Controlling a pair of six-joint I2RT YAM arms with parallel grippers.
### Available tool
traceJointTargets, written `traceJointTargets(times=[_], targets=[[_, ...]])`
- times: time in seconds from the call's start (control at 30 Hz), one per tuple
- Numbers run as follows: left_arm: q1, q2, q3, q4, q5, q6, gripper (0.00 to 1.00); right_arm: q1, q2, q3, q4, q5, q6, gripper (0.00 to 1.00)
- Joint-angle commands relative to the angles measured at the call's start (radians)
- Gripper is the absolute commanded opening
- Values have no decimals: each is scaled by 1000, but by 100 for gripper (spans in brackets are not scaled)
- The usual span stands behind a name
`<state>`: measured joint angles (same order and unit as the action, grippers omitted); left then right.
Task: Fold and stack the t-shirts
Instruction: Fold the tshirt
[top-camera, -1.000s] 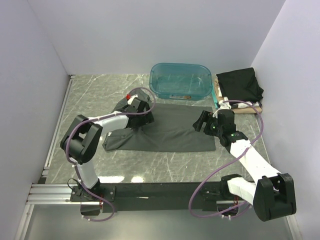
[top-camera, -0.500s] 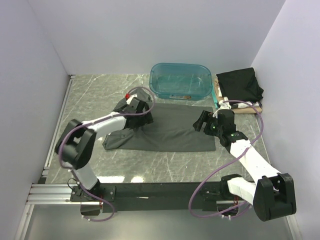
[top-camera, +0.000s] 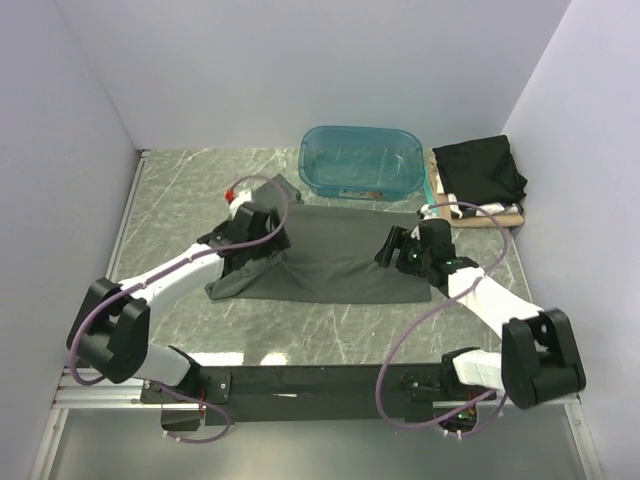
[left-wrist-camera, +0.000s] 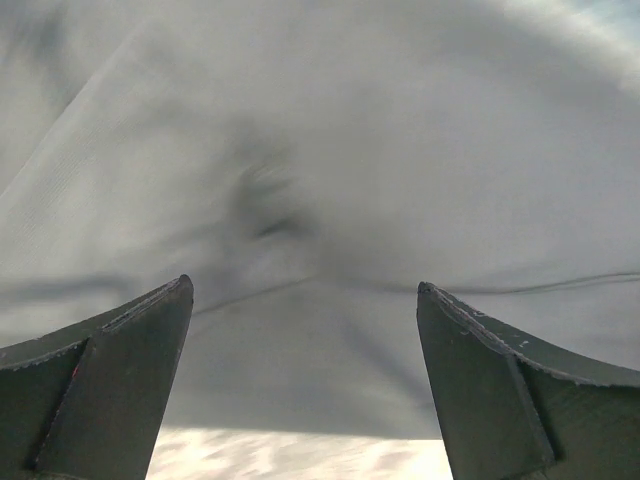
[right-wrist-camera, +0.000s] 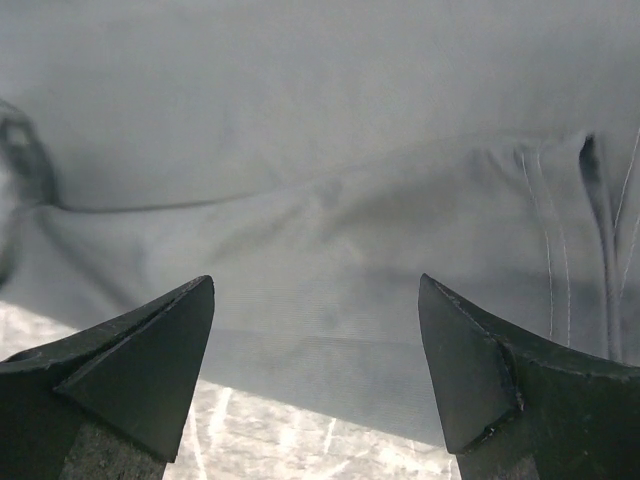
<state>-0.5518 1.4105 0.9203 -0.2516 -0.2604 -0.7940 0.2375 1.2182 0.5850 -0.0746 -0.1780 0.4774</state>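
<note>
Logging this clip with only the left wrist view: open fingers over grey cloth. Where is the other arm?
Observer: The right tool hangs open over the right end of the same charcoal t-shirt, opposite the left tool.
Operator: Is anything folded already?
Observer: Yes, a folded black t-shirt lies at the far right, with tan and white cloth showing under its near edge.
Operator: What lies beyond the shirt?
Observer: A teal tub stands just past its far edge.
</note>
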Motion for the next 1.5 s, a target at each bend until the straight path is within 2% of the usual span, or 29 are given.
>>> traceJointTargets(times=[0.0,0.13,0.4,0.53,0.6,0.73,0.9,0.97,1.1,1.2,1.23,1.3,1.33,1.37,1.47], targets=[[50,-2,-89,9,3,-56,99,10,64,36,-10,84,30,89],[92,-2,-187,0,3,-114,99,10,119,41,-65,147,47,89],[95,-102,-332,-146,-49,-252,99,22,100,-48,-138,117,96,89],[95,-218,-414,-276,-53,-373,99,45,5,-111,-215,112,158,89],[92,-313,-446,-308,-43,-373,99,57,-68,-151,-261,106,187,89],[78,-480,-425,-400,-25,-450,100,82,-180,-192,-338,84,230,89],[63,-576,-445,-549,-11,-505,99,92,-296,-185,-418,94,215,89],[52,-605,-445,-538,35,-515,100,94,-333,-148,-456,113,190,89],[46,-630,-324,-552,-8,-469,99,94,-371,-39,-496,153,116,90],[46,-608,-212,-516,-53,-346,99,94,-396,35,-464,196,93,90],[46,-595,-183,-497,-54,-320,99,92,-402,51,-453,253,92,90],[46,-530,-97,-437,-100,-245,99,91,-419,101,-435,334,108,91],[49,-437,-43,-364,-143,-214,99,92,-440,120,-420,432,134,100],[64,-402,7,-335,-143,-200,99,91,-445,122,-395,448,159,100],[137,-224,141,-235,-7,-87,100,91,-457,101,-331,440,136,100]])
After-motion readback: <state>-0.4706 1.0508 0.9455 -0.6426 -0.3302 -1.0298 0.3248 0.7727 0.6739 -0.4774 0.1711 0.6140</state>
